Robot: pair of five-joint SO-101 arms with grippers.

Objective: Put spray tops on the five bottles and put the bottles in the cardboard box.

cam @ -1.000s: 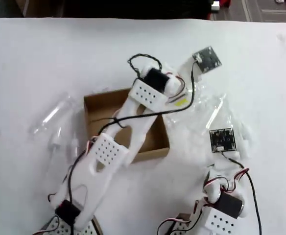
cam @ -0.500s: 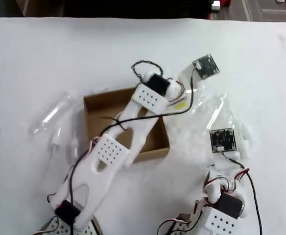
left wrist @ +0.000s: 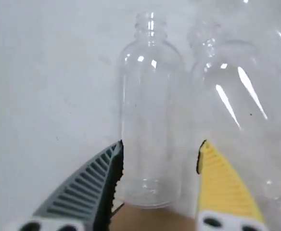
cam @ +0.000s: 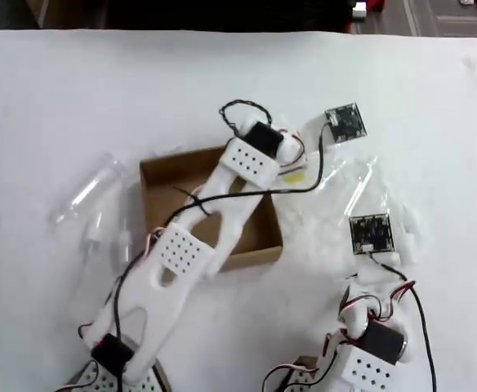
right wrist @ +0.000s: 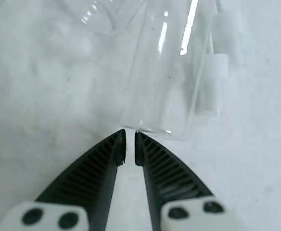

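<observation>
White table point(cam: 75, 90): left gripper point(left wrist: 159, 156) nudged beyond the cardboard box point(cam: 161, 175), jaws spread around an uncapped bottle point(left wrist: 149, 101). Grasp looks next; right gripper point(right wrist: 130, 144) clenched, empty

Clear capless bottle point(left wrist: 150, 106) lies flat by the open cardboard box point(cam: 158, 181), second bottle point(left wrist: 227, 91) right beside it; third bottle point(cam: 87, 189) lies off to the box's left.

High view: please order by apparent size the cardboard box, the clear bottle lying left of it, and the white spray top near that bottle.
1. cardboard box, though an arm covers part.
2. clear bottle.
3. spray top, much the smallest.
</observation>
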